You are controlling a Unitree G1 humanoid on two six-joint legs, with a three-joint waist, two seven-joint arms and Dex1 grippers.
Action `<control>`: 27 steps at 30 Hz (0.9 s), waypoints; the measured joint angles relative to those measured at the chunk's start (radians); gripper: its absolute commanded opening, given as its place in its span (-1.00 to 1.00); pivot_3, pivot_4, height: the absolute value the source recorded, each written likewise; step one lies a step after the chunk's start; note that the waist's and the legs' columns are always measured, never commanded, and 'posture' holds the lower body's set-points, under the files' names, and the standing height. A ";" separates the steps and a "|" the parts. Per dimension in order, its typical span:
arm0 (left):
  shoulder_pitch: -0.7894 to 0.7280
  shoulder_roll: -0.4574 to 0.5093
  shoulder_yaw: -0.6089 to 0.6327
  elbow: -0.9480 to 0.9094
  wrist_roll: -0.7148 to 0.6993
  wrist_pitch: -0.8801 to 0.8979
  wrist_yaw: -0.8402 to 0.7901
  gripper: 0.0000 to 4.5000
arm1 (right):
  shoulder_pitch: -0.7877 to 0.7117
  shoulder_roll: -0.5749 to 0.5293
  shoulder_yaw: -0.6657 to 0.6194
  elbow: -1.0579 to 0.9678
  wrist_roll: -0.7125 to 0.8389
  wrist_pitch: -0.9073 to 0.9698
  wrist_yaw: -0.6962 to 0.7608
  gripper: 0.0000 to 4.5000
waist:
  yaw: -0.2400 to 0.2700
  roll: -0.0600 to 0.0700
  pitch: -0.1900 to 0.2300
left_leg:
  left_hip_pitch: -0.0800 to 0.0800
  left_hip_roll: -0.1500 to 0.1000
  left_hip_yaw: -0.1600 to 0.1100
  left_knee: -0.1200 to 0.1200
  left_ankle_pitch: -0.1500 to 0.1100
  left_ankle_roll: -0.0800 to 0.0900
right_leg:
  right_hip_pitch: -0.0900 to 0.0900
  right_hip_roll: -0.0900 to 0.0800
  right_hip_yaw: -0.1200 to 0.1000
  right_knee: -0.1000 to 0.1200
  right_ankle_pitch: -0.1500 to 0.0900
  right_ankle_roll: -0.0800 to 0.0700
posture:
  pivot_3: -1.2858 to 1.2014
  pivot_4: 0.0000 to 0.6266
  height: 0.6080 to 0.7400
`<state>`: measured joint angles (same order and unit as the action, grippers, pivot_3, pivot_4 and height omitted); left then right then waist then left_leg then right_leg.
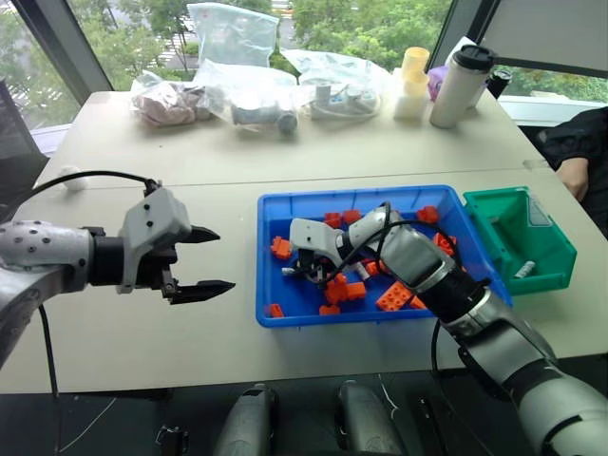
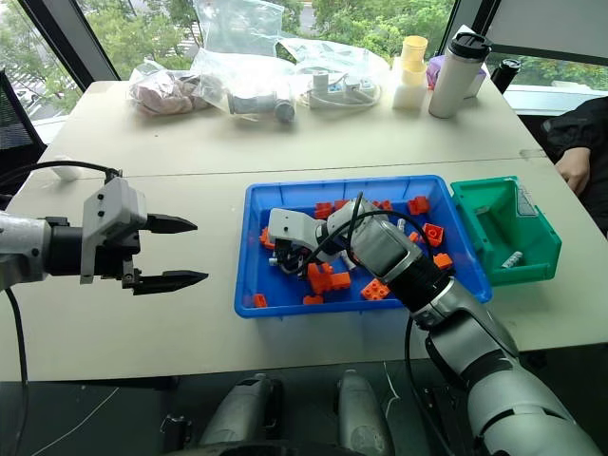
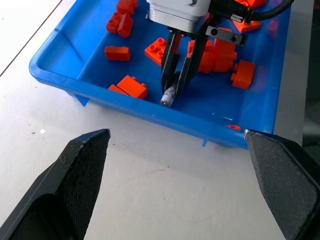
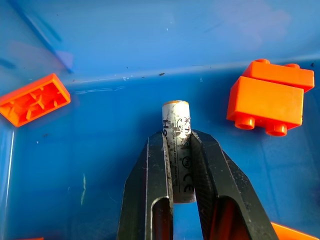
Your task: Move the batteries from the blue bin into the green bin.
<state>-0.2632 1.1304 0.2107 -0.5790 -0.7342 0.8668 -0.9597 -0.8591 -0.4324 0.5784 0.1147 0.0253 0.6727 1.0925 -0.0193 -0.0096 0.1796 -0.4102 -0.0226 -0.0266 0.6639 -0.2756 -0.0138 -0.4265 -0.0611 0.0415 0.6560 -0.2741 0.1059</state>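
Batteries were my target: one small silver-grey metal cylinder point(image 4: 178, 150) sat pinched between the black fingers of my right claw point(image 3: 172, 87), down inside the large shallow bright blue plastic bin point(image 1: 285, 313) among orange toy bricks point(image 1: 392, 297). My right arm hid much of the bin's middle, so I could not count other batteries there. One more grey cylinder point(image 1: 524, 270) lay in the small deep green plastic bin point(image 1: 546, 275), just beside the blue one. My left claw point(image 1: 201, 260) hung spread and empty over the pale desk point(image 1: 142, 332). A person's sleeve point(image 1: 579, 142) was cut off at the edge.
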 measured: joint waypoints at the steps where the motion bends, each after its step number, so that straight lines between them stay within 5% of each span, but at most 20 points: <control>1: -0.006 -0.001 0.000 -0.001 -0.005 0.001 0.002 1.00 | 0.000 -0.002 -0.020 -0.007 0.005 0.012 -0.005 -0.99 | 0.001 0.000 0.000 | 0.000 0.000 0.000 0.000 0.000 0.000 | 0.000 0.000 0.000 0.000 0.000 0.000 | 0.03 -0.52 1.00; 6: -0.074 -0.057 -0.006 -0.003 -0.050 0.014 0.018 1.00 | -0.009 -0.065 -0.239 -0.119 0.100 0.153 -0.043 -0.99 | 0.010 0.000 0.000 | 0.000 -0.001 0.000 0.000 0.000 0.000 | 0.000 -0.001 0.000 0.000 0.000 0.000 | 0.03 -0.52 1.00; 10: -0.213 -0.219 -0.099 0.076 -0.035 -0.022 0.071 1.00 | -0.027 -0.187 -0.543 -0.217 0.180 0.325 -0.139 -0.99 | 0.024 -0.001 -0.001 | 0.000 -0.002 -0.001 0.001 0.000 0.000 | 0.002 -0.002 -0.001 0.000 0.000 0.000 | 0.03 -0.52 1.00; 16: -0.323 -0.423 -0.290 0.248 0.113 -0.150 0.093 1.00 | 0.109 -0.351 -0.806 -0.230 0.183 0.366 -0.292 -0.99 | 0.028 -0.001 -0.001 | 0.000 -0.002 0.000 0.001 0.000 0.000 | 0.002 -0.001 0.000 0.000 0.000 0.000 | 0.03 -0.52 1.00; 20: -0.384 -0.500 -0.338 0.359 0.184 -0.227 0.083 1.00 | 0.281 -0.454 -0.901 -0.199 0.139 0.323 -0.347 -0.99 | 0.025 -0.001 -0.001 | 0.000 -0.003 0.002 0.001 0.000 0.001 | 0.001 -0.001 0.002 -0.001 0.001 0.001 | 0.03 -0.52 1.00; 27: -0.436 -0.576 -0.394 0.435 0.253 -0.306 0.034 1.00 | 0.429 -0.470 -1.051 -0.240 0.157 0.360 -0.423 -0.99 | -0.001 0.000 -0.001 | 0.002 0.000 0.003 0.001 0.000 0.001 | 0.001 0.002 0.003 0.003 0.001 0.001 | 0.03 -0.52 1.00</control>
<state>-0.6993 0.5548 -0.1838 -0.1443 -0.4808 0.5613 -0.9255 -0.4296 -0.9023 -0.4726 -0.1256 0.1824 1.0329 0.6693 -0.0202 -0.0095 0.1783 -0.4082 -0.0226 -0.0238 0.6649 -0.2754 -0.0129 -0.4251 -0.0586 0.0449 0.6587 -0.2734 0.1072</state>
